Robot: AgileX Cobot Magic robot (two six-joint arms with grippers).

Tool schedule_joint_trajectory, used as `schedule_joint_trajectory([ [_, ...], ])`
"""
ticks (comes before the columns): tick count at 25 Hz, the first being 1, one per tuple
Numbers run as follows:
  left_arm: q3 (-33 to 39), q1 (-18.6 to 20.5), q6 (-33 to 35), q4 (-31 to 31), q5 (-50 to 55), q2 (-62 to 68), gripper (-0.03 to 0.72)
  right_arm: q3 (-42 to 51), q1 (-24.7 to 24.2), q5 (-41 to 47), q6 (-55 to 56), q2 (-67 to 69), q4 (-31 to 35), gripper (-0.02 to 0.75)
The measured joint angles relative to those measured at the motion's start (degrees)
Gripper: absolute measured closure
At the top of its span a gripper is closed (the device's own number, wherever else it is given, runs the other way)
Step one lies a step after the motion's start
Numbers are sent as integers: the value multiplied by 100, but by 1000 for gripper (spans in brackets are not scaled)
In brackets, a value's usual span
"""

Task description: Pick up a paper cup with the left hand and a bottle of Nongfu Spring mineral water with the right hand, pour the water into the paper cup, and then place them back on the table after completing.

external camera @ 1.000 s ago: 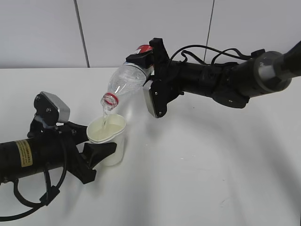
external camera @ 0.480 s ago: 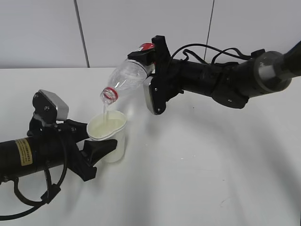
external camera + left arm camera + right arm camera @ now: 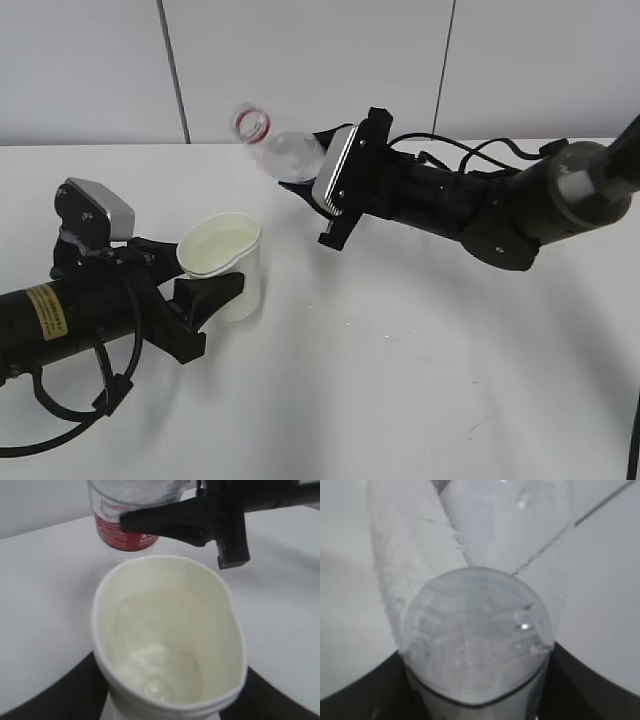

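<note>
The black left hand with a yellow sticker grips the squashed white paper cup of water over the white table, while the black right hand clamps the clear plastic bottle, its red label too blurry to read.

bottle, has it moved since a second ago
Yes. The bottle has tipped back up: its mouth, earlier just above the paper cup, now points up against the grey wall.

A pale grey wall rises behind the table's far edge. Two dark vertical seams split it into panels, one on the left, one right of centre.
</note>
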Motion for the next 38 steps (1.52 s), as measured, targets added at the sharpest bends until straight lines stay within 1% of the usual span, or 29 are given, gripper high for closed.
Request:
schedule_joint_trajectory([
  [2,0,0,0,-51,0,0,286,196,0,-340,806,0,349,316],
  [5,0,0,0,-192,-13,0,286,415,0,-708,1372,-5,870,316],
  [8,0,0,87,-423,-13,0,286,622,0,-769,1927,-5,1296,316],
  [13,0,0,455,-837,-33,5,288,935,0,-769,2612,-5,1516,316],
  [15,0,0,481,-977,-138,64,288,1095,0,-853,2817,-5,1631,316],
  [19,-126,0,499,-1106,-213,364,288,1439,0,-1290,2934,-38,1800,316],
  [21,-250,0,502,-1202,-232,481,289,1574,0,-1336,2934,-53,1898,316],
  [25,-536,0,513,-1321,-305,660,289,1764,0,-1354,2946,-61,1938,316],
  [28,-684,0,513,-1325,-327,827,292,1835,0,-1363,2967,-61,1763,316],
  [31,-742,0,513,-1327,-322,948,298,1857,0,-1363,2993,-61,1637,316],
  [38,-752,0,513,-1332,-327,1027,301,1857,0,-1381,3165,-61,1617,317],
])
